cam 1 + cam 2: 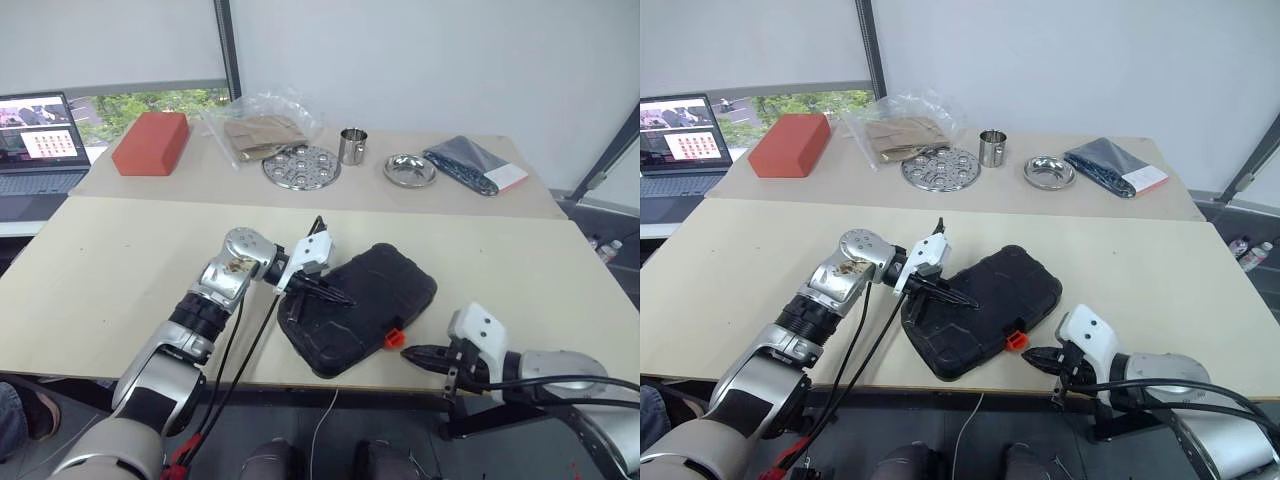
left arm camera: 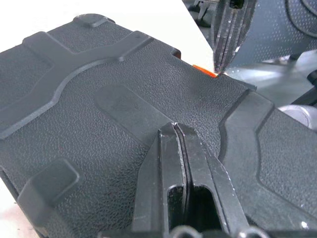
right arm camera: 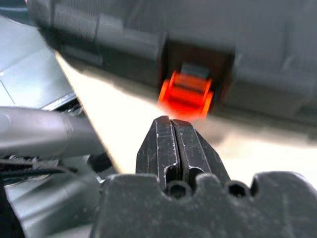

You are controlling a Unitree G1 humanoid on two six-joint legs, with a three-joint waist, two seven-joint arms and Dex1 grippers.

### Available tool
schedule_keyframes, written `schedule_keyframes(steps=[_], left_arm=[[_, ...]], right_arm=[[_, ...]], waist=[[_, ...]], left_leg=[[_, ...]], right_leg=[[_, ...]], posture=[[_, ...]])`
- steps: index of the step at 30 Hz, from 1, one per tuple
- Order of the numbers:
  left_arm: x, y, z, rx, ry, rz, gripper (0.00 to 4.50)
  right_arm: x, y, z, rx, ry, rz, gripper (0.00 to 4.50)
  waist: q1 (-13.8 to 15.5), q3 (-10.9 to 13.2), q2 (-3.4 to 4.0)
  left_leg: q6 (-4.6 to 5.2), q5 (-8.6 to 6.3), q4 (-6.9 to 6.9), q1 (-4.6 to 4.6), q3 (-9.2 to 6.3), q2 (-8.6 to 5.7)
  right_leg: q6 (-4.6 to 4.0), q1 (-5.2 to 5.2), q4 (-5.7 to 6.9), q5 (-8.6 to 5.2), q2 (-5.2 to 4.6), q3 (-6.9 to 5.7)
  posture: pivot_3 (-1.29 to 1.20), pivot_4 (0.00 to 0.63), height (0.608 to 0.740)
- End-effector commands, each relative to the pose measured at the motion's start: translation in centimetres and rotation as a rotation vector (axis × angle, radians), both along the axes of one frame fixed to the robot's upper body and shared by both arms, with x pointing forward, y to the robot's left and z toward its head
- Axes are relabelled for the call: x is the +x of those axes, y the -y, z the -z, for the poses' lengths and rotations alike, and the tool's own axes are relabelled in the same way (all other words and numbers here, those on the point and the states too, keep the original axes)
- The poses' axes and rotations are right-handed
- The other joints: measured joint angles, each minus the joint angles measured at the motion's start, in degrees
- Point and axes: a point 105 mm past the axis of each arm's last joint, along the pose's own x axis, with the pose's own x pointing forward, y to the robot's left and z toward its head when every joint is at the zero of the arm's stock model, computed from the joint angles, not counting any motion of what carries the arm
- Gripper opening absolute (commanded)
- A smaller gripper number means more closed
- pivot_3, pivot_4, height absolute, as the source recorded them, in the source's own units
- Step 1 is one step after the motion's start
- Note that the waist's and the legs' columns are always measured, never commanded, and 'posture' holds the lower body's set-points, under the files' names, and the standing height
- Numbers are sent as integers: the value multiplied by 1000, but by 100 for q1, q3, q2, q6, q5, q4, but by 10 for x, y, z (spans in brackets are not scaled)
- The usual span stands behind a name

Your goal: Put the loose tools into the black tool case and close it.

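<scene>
1. Pale wood worktop [image 1: 120, 270] is carrying everything we are working with, and the near edge is where we are busy; the far half is holding things we are leaving alone, such as the red-orange block [image 1: 150, 142] and the steel cup [image 1: 352, 146].

2. Black tool case [image 1: 385, 290] is lying flat at the front edge with its lid down, turned at an angle so that its latch side is facing us. We are seeing no loose tools on the worktop, so we are judging that they are already inside.

3. Our left gripper [image 1: 335, 296] is resting low over the lid near its middle, jaws pressed together and holding nothing. We are reading this as a hold-down, keeping the lid seated while the catch is worked, though we cannot tell whether the tips are touching the plastic.

4. Our right gripper [image 1: 412, 353] is sitting just off the front edge, jaws likewise pressed together and empty, pointing at the latch.

5. Orange latch [image 3: 186, 94] is sitting in its notch just beyond those tips; whether it is already snapped home we cannot tell.
</scene>
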Motion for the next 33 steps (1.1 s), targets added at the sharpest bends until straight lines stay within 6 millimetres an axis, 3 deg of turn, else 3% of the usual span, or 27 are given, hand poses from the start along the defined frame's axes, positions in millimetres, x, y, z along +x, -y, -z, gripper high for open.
schedule_keyframes(steps=[1,4,11,14,19,23,33], left_arm=[[2,-5,18,75,-5,-11,54],[1,-1,18,71,9,3,54],[4,6,19,86,46,22,54],[5,6,23,106,71,35,54],[11,7,37,164,195,52,54],[13,9,46,197,260,74,54],[13,12,51,194,258,84,54]], right_arm=[[-4,-2,-6,29,46,46,14],[-3,-3,7,18,32,79,14],[29,-7,30,5,61,174,14],[40,-17,19,39,108,159,14],[37,-35,-22,194,149,103,14],[39,-38,-39,223,158,90,14],[49,-38,-38,200,132,85,14]], waist=[[0,-2,0],[-2,-9,5],[10,-24,11],[-13,-35,14],[-24,-40,22],[-82,-40,23],[-117,-50,39]], left_leg=[[0,0,0,0,1,0],[0,0,0,1,-1,1],[6,-4,4,1,0,-3],[6,-4,4,3,0,0],[6,-4,4,2,1,0],[6,-3,4,2,2,4],[21,-12,3,5,5,9]], right_leg=[[0,0,-2,0,1,0],[1,1,-1,0,0,0],[6,-1,-3,3,-1,1],[5,3,-3,4,3,1],[2,1,-2,6,2,2],[-9,-2,-3,18,0,2],[-11,-4,-1,19,5,1]], posture=[[0,150,734],[0,150,734],[0,150,734],[0,150,734],[0,150,734],[0,150,734],[0,150,734]])
